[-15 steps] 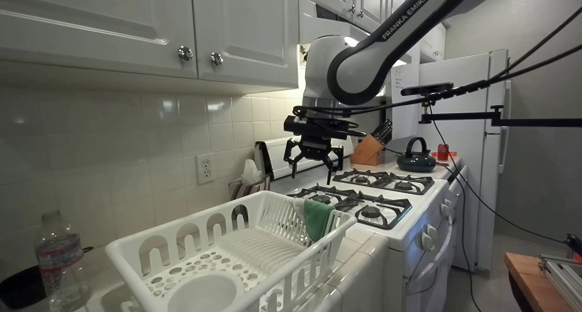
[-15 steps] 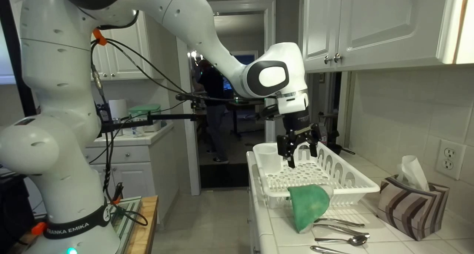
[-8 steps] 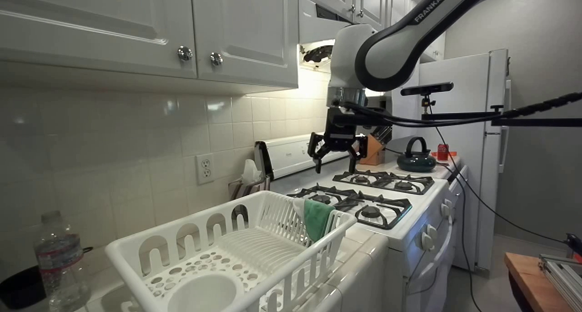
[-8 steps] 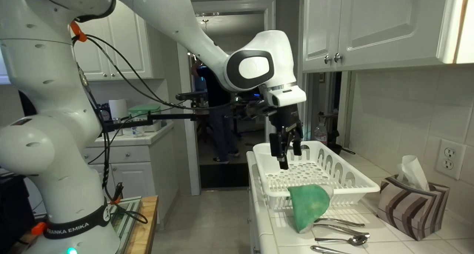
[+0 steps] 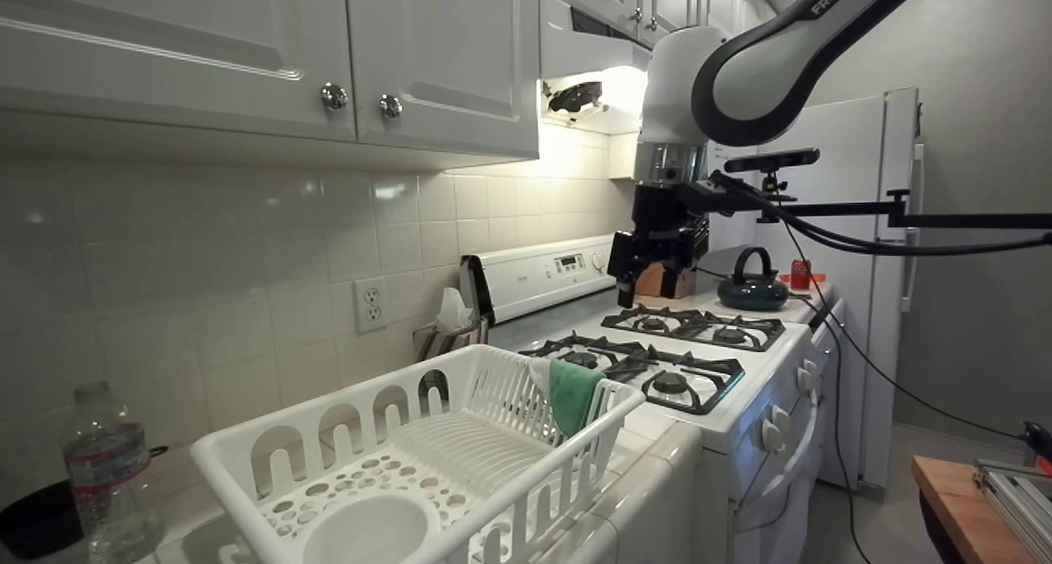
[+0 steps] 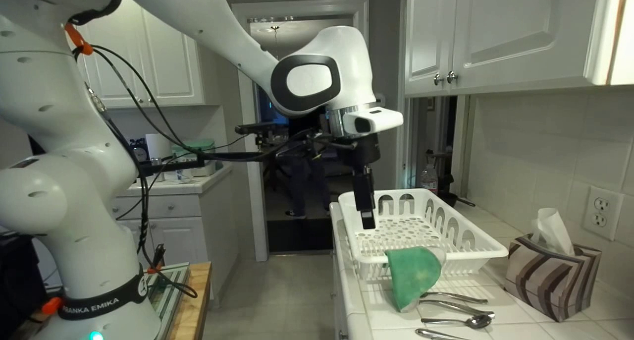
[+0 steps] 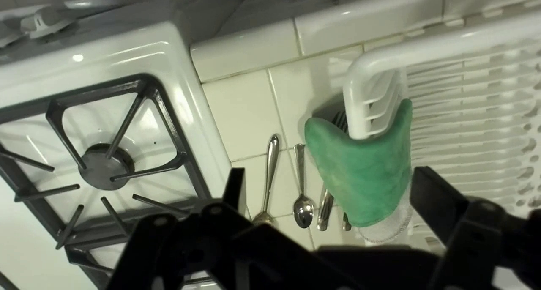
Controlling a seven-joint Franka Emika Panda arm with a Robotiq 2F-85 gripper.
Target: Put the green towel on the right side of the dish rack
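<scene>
The green towel [image 5: 575, 395] hangs over the end rim of the white dish rack [image 5: 538, 473], the end nearest the stove. In an exterior view the towel [image 6: 413, 275] drapes outside the rack [image 6: 470, 255] toward the counter. In the wrist view the towel [image 7: 367, 180] lies between the spread fingers, below them, with a pale underside showing at one edge. My gripper [image 7: 329, 187] is open and empty. It points down and hangs above the stove side of the rack [image 5: 649, 288], apart from the towel. In an exterior view the gripper [image 6: 368, 221] is seen edge-on.
Several pieces of cutlery [image 6: 455, 308] lie on the counter beside the towel. A tissue box [image 6: 552, 275] stands by the wall. Stove grates [image 5: 670, 383], a kettle [image 5: 752, 288] and a knife block [image 5: 657, 280] are on the stove side. Cabinets [image 5: 444, 62] hang above.
My gripper has moved away from over the rack toward the stove and the robot's base, and has turned about its vertical axis. It stays open. The towel and rack have not moved.
</scene>
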